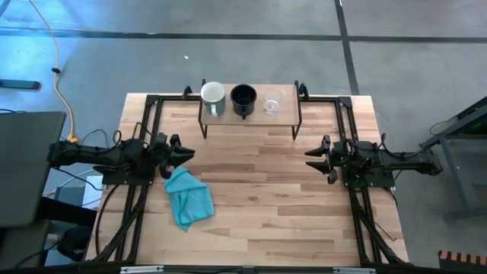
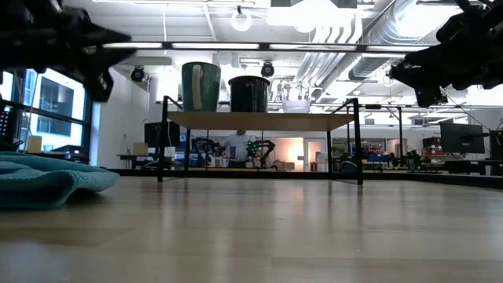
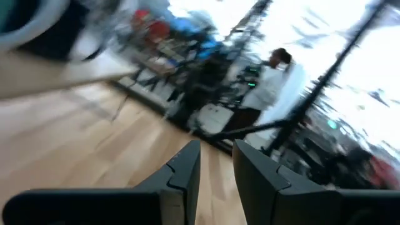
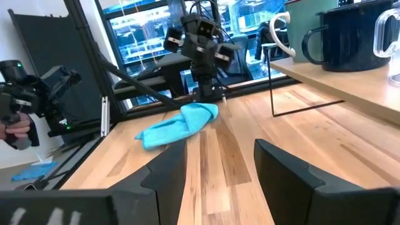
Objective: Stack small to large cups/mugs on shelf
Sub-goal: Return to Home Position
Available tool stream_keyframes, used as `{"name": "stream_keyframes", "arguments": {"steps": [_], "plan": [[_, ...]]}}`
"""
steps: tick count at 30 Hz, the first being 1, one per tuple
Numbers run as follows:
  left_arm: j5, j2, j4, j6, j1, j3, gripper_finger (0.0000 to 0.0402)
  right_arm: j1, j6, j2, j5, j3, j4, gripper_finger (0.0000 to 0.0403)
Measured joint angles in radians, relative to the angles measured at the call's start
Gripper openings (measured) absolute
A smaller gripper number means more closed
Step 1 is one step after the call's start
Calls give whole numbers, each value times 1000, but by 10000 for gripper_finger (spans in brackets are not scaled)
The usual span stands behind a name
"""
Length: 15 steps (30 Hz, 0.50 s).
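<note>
Blur is smearing the left wrist view, though the left gripper is hanging slightly parted and the right gripper is hanging spread. The white mug, black mug and clear glass cup are standing on the shelf, beyond and between both grippers, across open tabletop.

The shelf, a light-wood board on thin dark legs, stands at the middle of the table's far edge. 3 vessels stand upright on it in 1 row, apart from each other: the white mug at the board's left end, the black mug in the middle, and the clear glass cup right of it, short of the right end. The white mug is tallest, with a greenish side and a white handle. The glass cup is lowest.
</note>
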Motion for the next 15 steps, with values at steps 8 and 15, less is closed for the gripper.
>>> {"name": "stream_keyframes", "arguments": {"steps": [8,15], "plan": [[438,-1,150,500,-1,0,83,5,-129,-3,-20,0,124,179],[409,-43,114,519,0,-1,83,18,-227,-14,-48,0,172,179]]}}
